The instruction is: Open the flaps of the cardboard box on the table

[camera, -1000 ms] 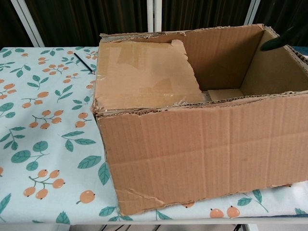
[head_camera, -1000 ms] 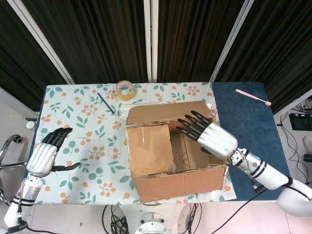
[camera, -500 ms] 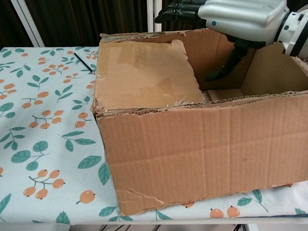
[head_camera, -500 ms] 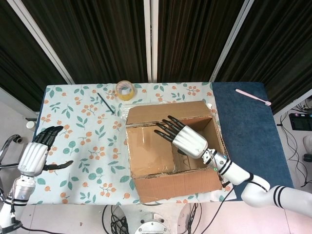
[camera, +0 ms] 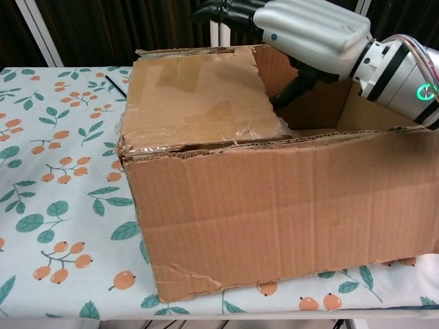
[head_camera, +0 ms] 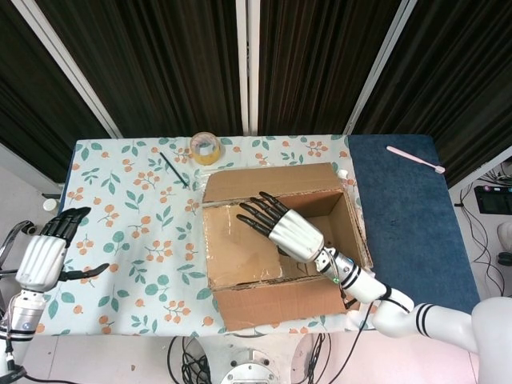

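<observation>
On the tabletop (head_camera: pixel 128 200), right of centre: cardboard box (camera: pixel 288 212), sitting partly on the floral cloth, beside the blue mat (head_camera: pixel 408 208).

Progress: partial. One flap (head_camera: pixel 240 248) lies folded down flat over the left half of the opening and is not yet raised. The right half is open to the interior. A far flap (head_camera: pixel 268 182) appears folded outward along the back edge; the near and right walls show only ragged top edges, so whether flaps remain there cannot be told.

Right robot hand (head_camera: pixel 276 226): poised over the inner edge of the closed flap, fingers spread and extended, holding nothing. In the chest view the same robot hand (camera: pixel 302 31) sits above the box rim, its thumb angled down into the opening. Contact with the flap is not confirmed from either view.

Left robot hand (head_camera: pixel 44 256): at the left tabletop edge, well apart from the box, fingers apart, empty.

Judged remaining: lift the left flap and fold it outward.

Obscured: box floor mostly hidden by walls and forearm; fingertips cut off at the top of the chest view; left robot hand absent from the chest view.

Also present: tape roll (head_camera: pixel 206 147), thin black stick (head_camera: pixel 173 169), pink stick (head_camera: pixel 415 158).
</observation>
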